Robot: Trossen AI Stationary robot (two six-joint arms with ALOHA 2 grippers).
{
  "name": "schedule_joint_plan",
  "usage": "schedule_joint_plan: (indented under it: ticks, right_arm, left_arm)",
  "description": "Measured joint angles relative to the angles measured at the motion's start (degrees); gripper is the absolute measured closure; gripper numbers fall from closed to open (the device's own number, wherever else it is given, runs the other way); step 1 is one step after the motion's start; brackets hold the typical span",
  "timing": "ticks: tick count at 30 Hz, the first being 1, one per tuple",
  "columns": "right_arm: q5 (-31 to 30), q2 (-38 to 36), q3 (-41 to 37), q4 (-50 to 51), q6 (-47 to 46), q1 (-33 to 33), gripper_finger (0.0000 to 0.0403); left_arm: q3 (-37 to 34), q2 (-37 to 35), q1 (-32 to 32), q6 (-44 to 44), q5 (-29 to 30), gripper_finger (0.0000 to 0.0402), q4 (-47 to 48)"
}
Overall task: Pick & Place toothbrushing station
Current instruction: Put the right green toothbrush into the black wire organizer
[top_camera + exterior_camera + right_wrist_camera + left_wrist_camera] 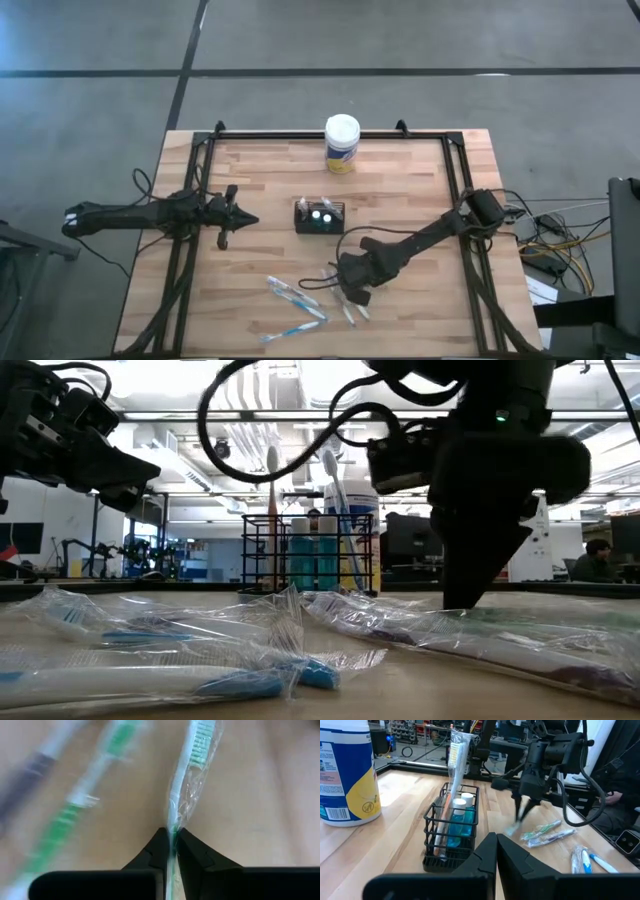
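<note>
The toothbrushing station (319,216) is a small black wire caddy standing at the table's middle. In the left wrist view the caddy (451,827) holds blue bottles and upright wrapped toothbrushes. My left gripper (250,221) waits shut to the caddy's left, pointing at it. My right gripper (352,296) points steeply down nearer the front edge, among several wrapped toothbrushes (296,296) lying flat on the table. It is shut on a wrapped green-and-white toothbrush (192,765). My right gripper pinches the wrapped green-and-white toothbrush by its handle (173,822), wrapper and all, between its two fingertips. The fingers come from above, slanting steeply down. The brush head (199,745) reaches out beyond the fingertips. Whether the brush is clear of the table I cannot tell.
A white-lidded round canister (342,143) with a yellow label stands at the table's far edge. More wrapped brushes, blue (290,330), green (75,805) and purple (30,770), lie close around my right gripper. A black frame runs along the table's edges.
</note>
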State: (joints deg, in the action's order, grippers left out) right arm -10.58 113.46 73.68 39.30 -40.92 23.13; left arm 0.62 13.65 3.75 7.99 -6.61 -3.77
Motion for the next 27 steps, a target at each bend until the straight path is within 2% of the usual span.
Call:
schedule_joint_plan:
  ticks: [3,6,10,13,16,21,27]
  right_arm:
    - [-4.0,-3.6,-0.3,-0.1,2.9,0.3,0.0388]
    - [-7.7,-10.9,-1.7,-2.4,6.5,0.5,0.0388]
    - [-10.7,-21.6,-7.2,-13.1,17.8,0.5,0.0388]
    - [-15.0,-31.3,-14.0,-25.8,25.7,0.5,0.0388]
    - [-15.2,-40.2,-22.9,-36.9,31.3,0.1,0.0389]
    - [-17.0,-54.3,-36.2,-49.1,34.3,-0.1,0.0389]
    - [-18.1,-66.6,-49.4,-59.8,39.0,-0.1,0.0389]
  left_arm:
    - [0.0,0.0,0.0,0.0,0.0,0.0390,0.0]
    - [0.0,0.0,0.0,0.0,0.0,0.0390,0.0]
    - [0.0,0.0,0.0,-0.3,0.0,0.0390,-0.3]
    - [0.0,0.0,0.0,-0.3,0.0,0.0390,-0.3]
    - [0.0,0.0,0.0,-0.3,0.0,0.0390,-0.3]
    - [0.0,0.0,0.0,-0.3,0.0,0.0390,-0.4]
    - [0.0,0.0,0.0,-1.6,0.2,0.0390,-2.2]
